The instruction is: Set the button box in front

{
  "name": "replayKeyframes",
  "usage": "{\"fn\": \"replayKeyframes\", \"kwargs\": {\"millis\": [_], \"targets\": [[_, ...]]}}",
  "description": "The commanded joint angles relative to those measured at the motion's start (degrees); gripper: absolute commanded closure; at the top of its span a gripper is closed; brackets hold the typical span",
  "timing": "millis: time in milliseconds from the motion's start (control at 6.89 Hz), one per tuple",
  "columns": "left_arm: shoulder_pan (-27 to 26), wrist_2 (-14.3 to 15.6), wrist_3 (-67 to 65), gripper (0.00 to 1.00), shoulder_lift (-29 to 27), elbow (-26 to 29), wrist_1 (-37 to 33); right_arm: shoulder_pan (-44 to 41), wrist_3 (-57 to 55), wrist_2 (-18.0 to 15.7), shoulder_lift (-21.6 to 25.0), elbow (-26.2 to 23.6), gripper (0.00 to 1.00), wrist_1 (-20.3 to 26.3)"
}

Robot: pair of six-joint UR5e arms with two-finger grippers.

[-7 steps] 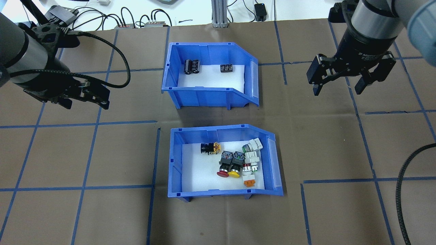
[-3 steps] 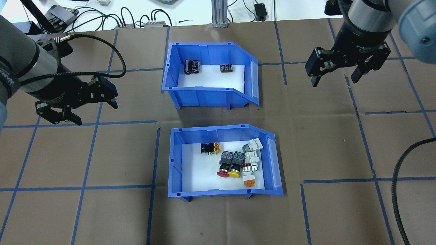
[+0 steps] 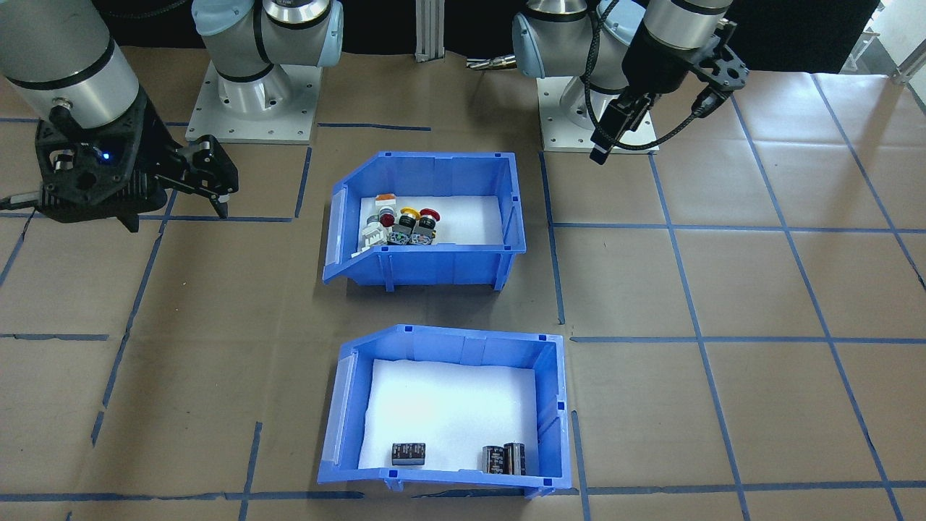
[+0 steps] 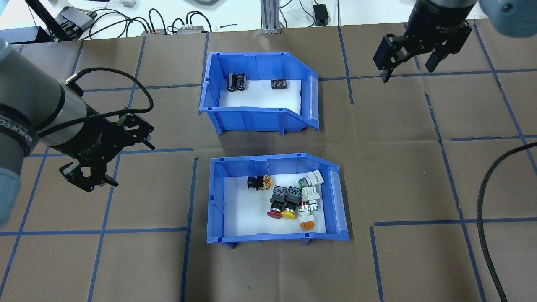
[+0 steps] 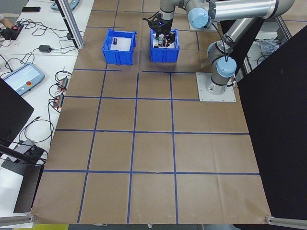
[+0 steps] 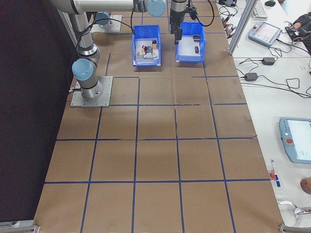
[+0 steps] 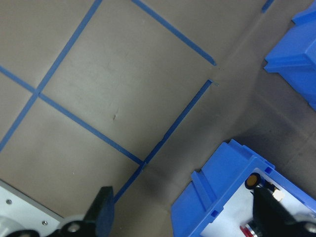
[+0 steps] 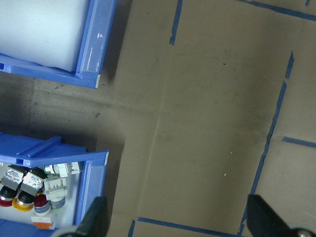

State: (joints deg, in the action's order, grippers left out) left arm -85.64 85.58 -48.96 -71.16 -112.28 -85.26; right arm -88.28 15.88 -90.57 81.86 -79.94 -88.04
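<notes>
You'll find the blue plastic button box, white-lined and full of coloured push-buttons, nearer the robot than the matching blue bin of black cylinders. Left gripper hovers beside it, jaws spread (empty); right gripper likewise open.
</notes>
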Motion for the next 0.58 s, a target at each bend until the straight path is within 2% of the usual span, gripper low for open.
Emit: {"fn": "replayKeyframes", "kwargs": {"millis": [0, 145, 290, 435], "targets": [[-7.4, -0.4, -24.2, 0.01, 2.3, -5.0, 0.1, -1.4, 3.5, 0.0, -5.2, 6.3, 0.0, 0.9], [-13.0, -1.6, -35.6, 0.0, 2.8, -7.8, 1.0, -2.2, 3.5, -0.1, -5.1, 6.0, 0.0, 1.0], [-18.0, -3.9, -42.2, 0.0, 3.1, -10.7, 5.2, -3.4, 3.5, 0.0, -5.2, 5.9, 0.0, 1.0], [-20.9, -4.3, -49.4, 0.0, 2.7, -12.8, 8.9, -3.6, 3.6, -0.1, -5.4, 6.2, 0.0, 0.8]]}}
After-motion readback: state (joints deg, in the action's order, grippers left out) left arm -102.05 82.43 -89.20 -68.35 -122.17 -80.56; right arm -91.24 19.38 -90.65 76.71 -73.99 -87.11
